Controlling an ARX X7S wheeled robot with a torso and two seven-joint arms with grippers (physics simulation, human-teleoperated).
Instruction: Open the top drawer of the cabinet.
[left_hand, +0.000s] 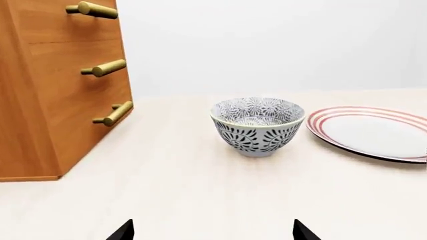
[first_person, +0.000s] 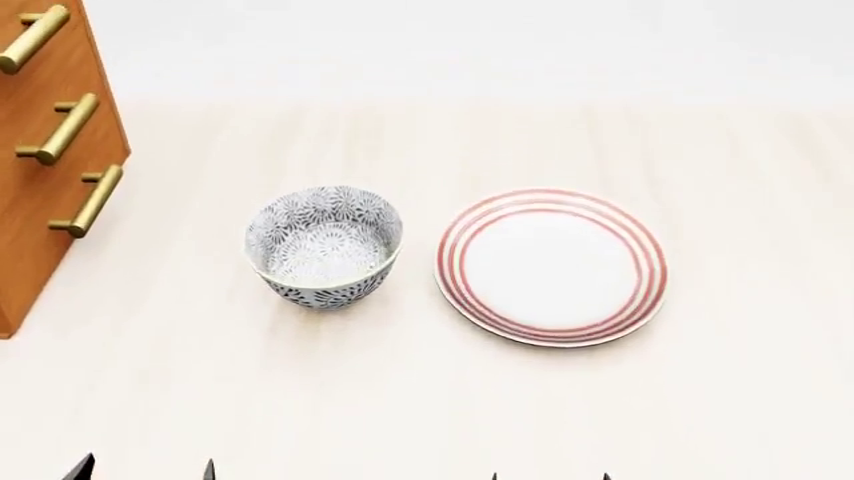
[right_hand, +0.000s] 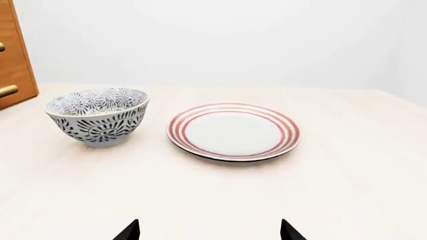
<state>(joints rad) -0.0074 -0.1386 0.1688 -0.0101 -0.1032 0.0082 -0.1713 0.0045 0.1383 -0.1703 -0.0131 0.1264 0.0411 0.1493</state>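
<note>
The orange-brown wooden cabinet stands at the table's far left, with its top cut off by the frame edge. It shows three brass bar handles, one above the other. The highest one in view, also in the left wrist view, is on the uppermost drawer front that shows. That drawer front sits flush and shut. My left gripper is open and empty, low over the table and well short of the cabinet. My right gripper is open and empty. Only the fingertips of both show at the head view's bottom edge.
A blue-patterned bowl stands on the pale table just right of the cabinet. A white plate with red rings lies to the bowl's right. Both also show in the wrist views, the bowl and the plate.
</note>
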